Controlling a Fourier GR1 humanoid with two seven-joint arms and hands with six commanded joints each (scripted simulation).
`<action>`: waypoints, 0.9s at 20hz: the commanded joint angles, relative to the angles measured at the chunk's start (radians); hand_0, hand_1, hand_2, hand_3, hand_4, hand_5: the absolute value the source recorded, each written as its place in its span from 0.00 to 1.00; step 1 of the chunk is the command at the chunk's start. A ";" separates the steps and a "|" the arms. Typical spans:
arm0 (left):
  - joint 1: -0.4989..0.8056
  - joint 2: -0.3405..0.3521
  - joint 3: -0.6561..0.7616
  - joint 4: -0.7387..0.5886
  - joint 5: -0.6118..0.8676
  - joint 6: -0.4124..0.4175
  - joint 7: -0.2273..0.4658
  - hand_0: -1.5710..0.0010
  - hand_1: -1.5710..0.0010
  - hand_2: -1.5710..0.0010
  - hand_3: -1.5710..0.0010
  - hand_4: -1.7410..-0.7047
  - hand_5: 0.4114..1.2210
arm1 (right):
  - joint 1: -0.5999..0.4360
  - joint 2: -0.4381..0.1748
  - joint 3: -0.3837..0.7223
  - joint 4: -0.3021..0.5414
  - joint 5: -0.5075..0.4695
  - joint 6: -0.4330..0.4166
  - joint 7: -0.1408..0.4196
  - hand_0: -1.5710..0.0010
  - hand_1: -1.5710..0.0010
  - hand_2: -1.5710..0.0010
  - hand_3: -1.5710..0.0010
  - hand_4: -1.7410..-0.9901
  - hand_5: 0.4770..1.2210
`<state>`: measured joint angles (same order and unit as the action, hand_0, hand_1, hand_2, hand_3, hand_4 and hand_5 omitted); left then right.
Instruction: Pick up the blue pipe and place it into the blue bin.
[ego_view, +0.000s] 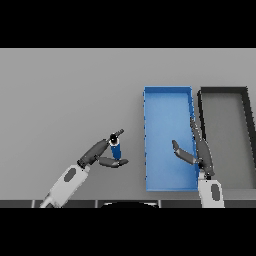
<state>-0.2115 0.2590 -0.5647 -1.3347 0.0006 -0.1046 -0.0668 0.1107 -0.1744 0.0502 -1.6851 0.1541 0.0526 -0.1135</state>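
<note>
A short blue pipe (116, 148) stands nearly upright between the fingers and thumb of my left hand (100, 152), which is open round it left of the bin. The blue bin (150, 150) is a long open tray right of centre, with nothing visible inside it. My right hand (198, 150) hovers over the bin's right wall with fingers straight and thumb spread, holding nothing.
A dark grey bin (246, 125) with a grey floor sits directly right of the blue bin. Bare grey table stretches to the left and behind the bins.
</note>
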 joint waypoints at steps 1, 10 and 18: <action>0.002 -0.016 -0.005 0.010 0.007 -0.010 -0.021 1.00 1.00 1.00 1.00 0.64 0.02 | -0.006 0.003 0.003 0.004 0.006 -0.004 0.004 1.00 1.00 1.00 1.00 0.71 0.23; 0.001 -0.117 0.028 0.046 0.096 -0.014 -0.068 0.49 0.42 0.36 0.34 0.24 0.69 | -0.003 -0.009 -0.009 0.000 -0.018 0.014 -0.009 1.00 1.00 1.00 1.00 0.69 0.24; 0.012 -0.140 0.008 -0.002 0.037 0.026 -0.117 0.08 0.07 0.06 0.06 0.25 0.95 | -0.031 0.006 -0.008 0.013 -0.024 0.008 0.021 1.00 1.00 1.00 1.00 0.70 0.21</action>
<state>-0.2001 0.1187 -0.5560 -1.3368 0.0364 -0.0795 -0.1835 0.0796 -0.1688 0.0420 -1.6724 0.1299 0.0608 -0.0927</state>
